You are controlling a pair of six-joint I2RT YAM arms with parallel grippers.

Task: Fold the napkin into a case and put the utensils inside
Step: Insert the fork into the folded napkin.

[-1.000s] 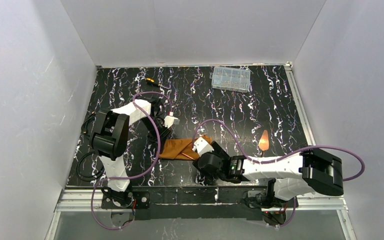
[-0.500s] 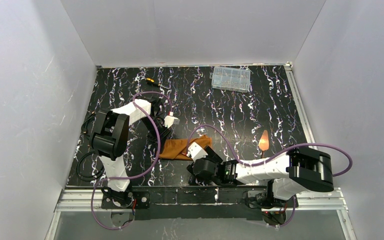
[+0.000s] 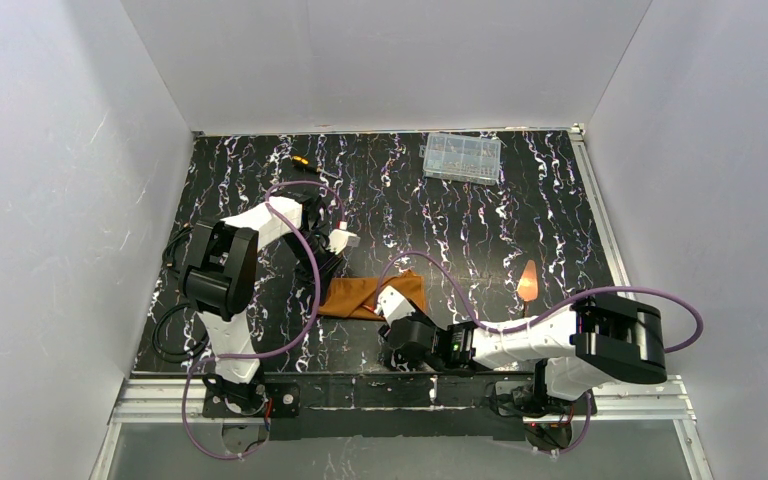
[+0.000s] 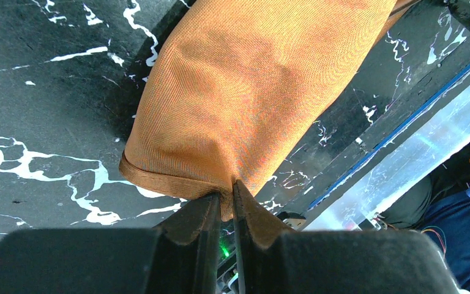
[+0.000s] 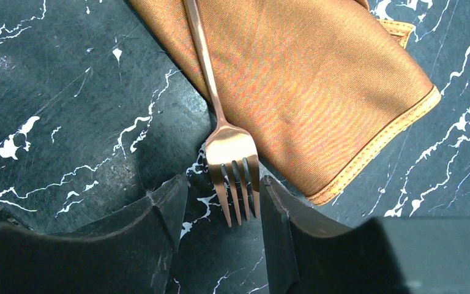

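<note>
Far left on the black, white-veined table, near the back edge, lies a small yellow-and-black handled screwdriver. In front of it the left tool is closed almost completely. Its two fingers pinch the hemmed corner of the rust-orange folded cloth napkin, with a strip of hem caught between the tips.

The napkin lies flat on the table between the two arms, near the front edge, as a layered rectangle.

A slim copper-coloured metal fork rests with its handle on top of the cloth. Its head and tines lie on the bare table, just past the cloth's edge.

The right tool is partly open and straddles the fork head. One finger stands just beside the tines. A clear gap remains at the other finger, and nothing is gripped.

Further right, at the back, sits a clear plastic compartment box. A second copper-coloured utensil lies well apart from the napkin; its type cannot be determined.
</note>
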